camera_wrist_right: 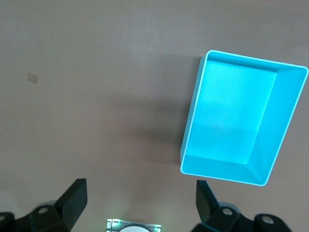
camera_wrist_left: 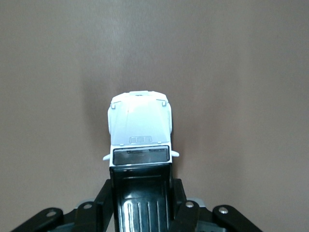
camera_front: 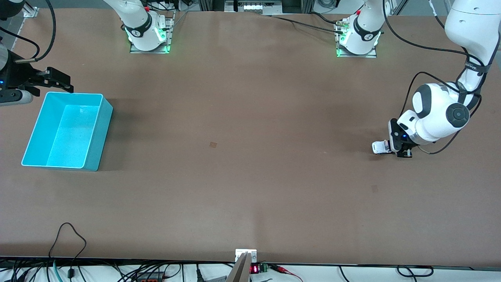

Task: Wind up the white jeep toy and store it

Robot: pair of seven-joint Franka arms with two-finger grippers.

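The white jeep toy (camera_front: 379, 147) is small, with a white hood (camera_wrist_left: 140, 125) and a black rear section. It sits low on the table at the left arm's end. My left gripper (camera_front: 390, 148) is shut on its black rear, one finger (camera_wrist_left: 103, 199) pressed against each side, and the hood points away from the wrist. The cyan bin (camera_front: 100, 137) stands empty at the right arm's end of the table. My right gripper (camera_front: 59, 81) hangs open above the table beside the bin's rim (camera_wrist_right: 190, 130). Its fingers (camera_wrist_right: 75, 193) are wide apart with nothing between them.
Both robot bases (camera_front: 148, 37) (camera_front: 358, 41) stand along the table edge farthest from the front camera. A small tan mark (camera_front: 213, 144) lies mid-table. Cables and a small stand (camera_front: 245, 260) line the edge nearest that camera. Bare brown table lies between the jeep and the bin.
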